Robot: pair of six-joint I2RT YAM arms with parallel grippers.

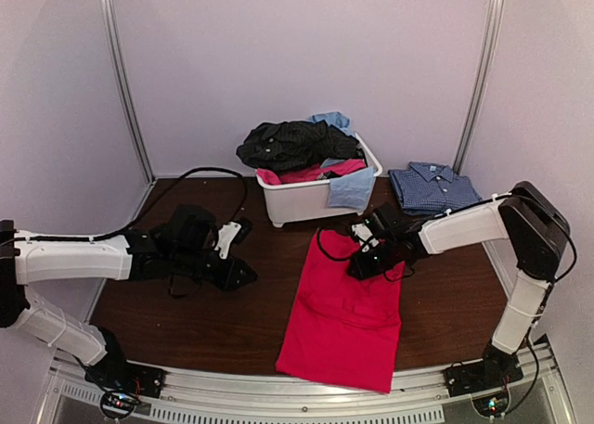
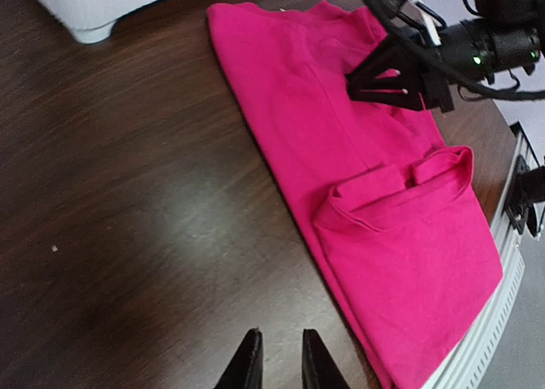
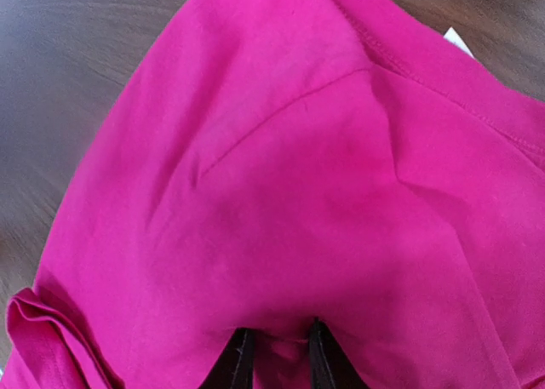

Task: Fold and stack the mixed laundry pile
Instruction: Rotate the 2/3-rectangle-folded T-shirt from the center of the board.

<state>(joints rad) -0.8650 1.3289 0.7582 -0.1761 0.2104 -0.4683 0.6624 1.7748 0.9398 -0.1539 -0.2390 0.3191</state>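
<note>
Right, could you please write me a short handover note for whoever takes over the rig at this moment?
Left pincer: slightly open, empty, over bare table beside the pink garment.
Right pincer: part open at the pink garment's far end.
Done: blue checked shirt lies folded right of the white tub.
Left: finish folding the pink garment; the black garment and the light blue garment sit in the tub.

A bright pink-red garment (image 1: 343, 317) lies spread flat on the dark bench (image 1: 186, 313), with one sleeve turned in over it. Behind it, a black garment (image 1: 292, 144) is heaped on the white tub (image 1: 297, 206), and a light blue cloth (image 1: 351, 190) hangs over the tub's rim. A blue checked shirt (image 1: 432, 186) sits folded just to the right.
</note>
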